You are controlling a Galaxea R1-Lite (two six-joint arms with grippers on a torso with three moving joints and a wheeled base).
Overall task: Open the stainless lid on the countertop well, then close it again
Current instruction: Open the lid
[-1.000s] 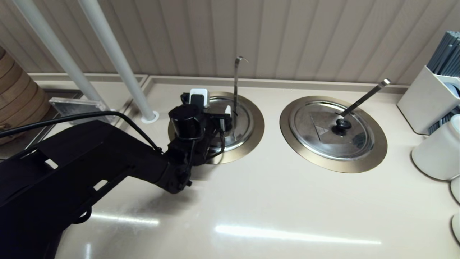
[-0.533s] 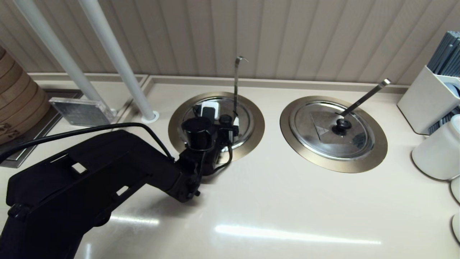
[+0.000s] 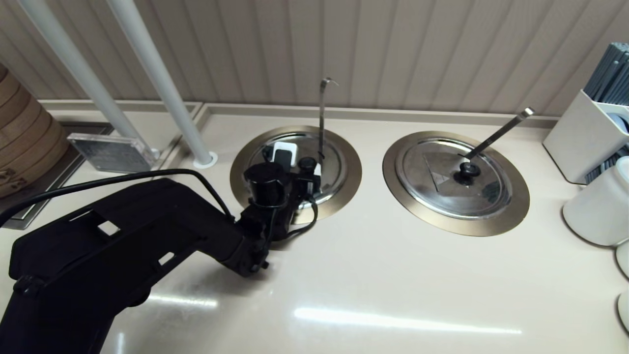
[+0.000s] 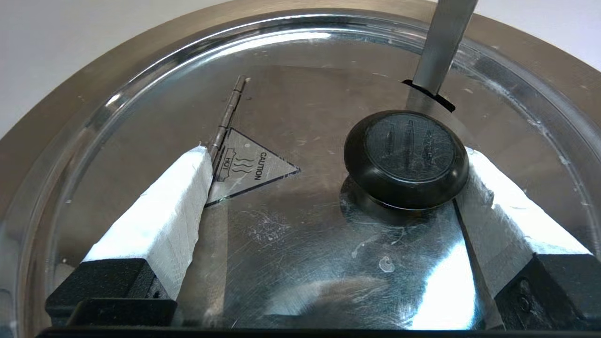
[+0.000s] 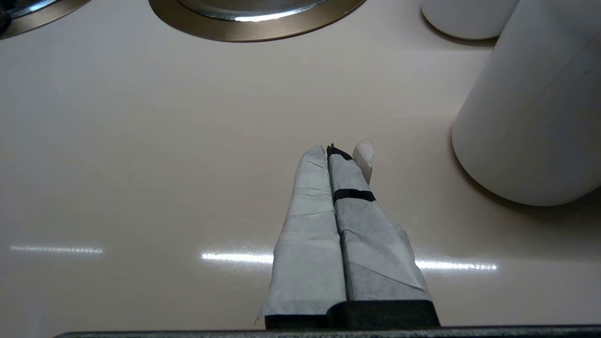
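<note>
Round shiny stainless lid point(image 4: 291, 244) seated flat in bronze-rimmed countertop well point(image 3: 349, 172); left claw point(image 4: 328, 164) spread, straddling black centre knob point(image 4: 406, 157), unclamped. Lid rigid, slick, hinged; knob only sensible hold. Right claw point(image 5: 339, 155) pressed together over beige worktop point(image 3: 393, 275)

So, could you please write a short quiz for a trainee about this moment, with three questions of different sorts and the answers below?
1. True or false: the left claw is shut on the knob.
2. Multiple choice: where does the lid sit?
A. flat in the well
B. lifted above the well
C. on the counter
3. Short answer: what does the right claw hold?

Key
1. False. It is open; one finger is at the knob's side, the other finger stands apart from it.
2. A
3. Nothing. It is shut and hangs over the bare counter, near a white cup.
</note>
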